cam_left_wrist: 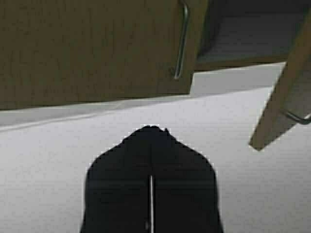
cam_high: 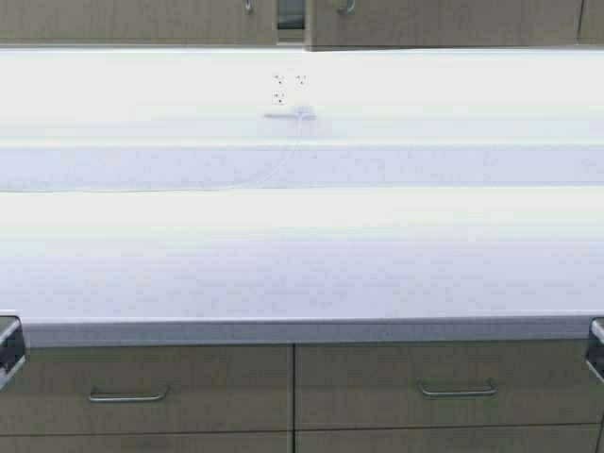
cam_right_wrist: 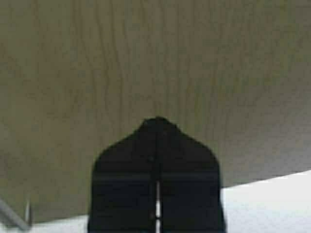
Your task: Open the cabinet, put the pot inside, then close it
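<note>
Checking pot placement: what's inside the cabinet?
The cabinet has its right door swung ajar. Through the gap only a pale grey interior shows, with no pot on that sliver. The rest is hidden by the closed left door. Both tools sit shut, clear of it.

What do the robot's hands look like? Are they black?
Yes. In each wrist view the gripper is black: the left gripper and the right gripper each have two flat, wide fingers that narrow to a rounded tip, with a thin pale line down the middle where they meet. In the high view only dark, metal-edged bits of the arms show, at the side edges. No cables show on the grippers.
</note>
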Motion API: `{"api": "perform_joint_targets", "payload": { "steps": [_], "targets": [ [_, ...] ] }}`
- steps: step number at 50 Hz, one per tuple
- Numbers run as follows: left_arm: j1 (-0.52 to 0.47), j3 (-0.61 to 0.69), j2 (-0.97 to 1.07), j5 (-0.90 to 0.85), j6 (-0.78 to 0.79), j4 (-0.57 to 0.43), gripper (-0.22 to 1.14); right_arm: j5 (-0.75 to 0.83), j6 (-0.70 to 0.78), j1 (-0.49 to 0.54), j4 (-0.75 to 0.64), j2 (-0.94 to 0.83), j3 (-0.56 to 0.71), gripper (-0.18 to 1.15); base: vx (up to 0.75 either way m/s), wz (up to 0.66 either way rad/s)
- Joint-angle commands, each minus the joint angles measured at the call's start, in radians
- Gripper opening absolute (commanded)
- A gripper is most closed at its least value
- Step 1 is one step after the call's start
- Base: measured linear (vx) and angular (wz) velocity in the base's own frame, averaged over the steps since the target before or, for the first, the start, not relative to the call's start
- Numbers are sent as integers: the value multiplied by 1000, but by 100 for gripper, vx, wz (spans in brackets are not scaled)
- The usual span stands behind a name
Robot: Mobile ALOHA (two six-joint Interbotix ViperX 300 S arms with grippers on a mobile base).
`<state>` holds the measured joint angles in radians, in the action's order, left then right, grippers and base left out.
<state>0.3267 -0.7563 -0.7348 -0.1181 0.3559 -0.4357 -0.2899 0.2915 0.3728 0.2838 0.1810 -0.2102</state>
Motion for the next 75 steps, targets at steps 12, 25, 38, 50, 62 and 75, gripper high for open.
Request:
{"api": "perform_joint_targets", "payload": {
  "steps": [12, 25, 38, 50, 62, 75],
  "targets": [
    [0, 5, 9, 6, 2, 2, 3, 6, 0, 74, -2, 215, -212, 6, 11, 2],
    [0, 12, 52, 20, 6, 0, 3, 11, 3, 89, -5, 308, -322, 6, 9, 5],
    [0, 17, 86, 25, -2, 0, 3, 11, 3, 89, -5, 357, -371, 6, 7, 4],
    [2, 15, 86, 25, 0, 0, 3, 11, 2, 89, -5, 374, -382, 6, 4, 2],
    [0, 9, 86, 25, -2, 2, 3, 11, 2, 89, -5, 374, -388, 6, 1, 2],
    [0, -2, 86, 25, -2, 2, 3, 11, 2, 89, -5, 374, -407, 6, 0, 0]
  ]
}}
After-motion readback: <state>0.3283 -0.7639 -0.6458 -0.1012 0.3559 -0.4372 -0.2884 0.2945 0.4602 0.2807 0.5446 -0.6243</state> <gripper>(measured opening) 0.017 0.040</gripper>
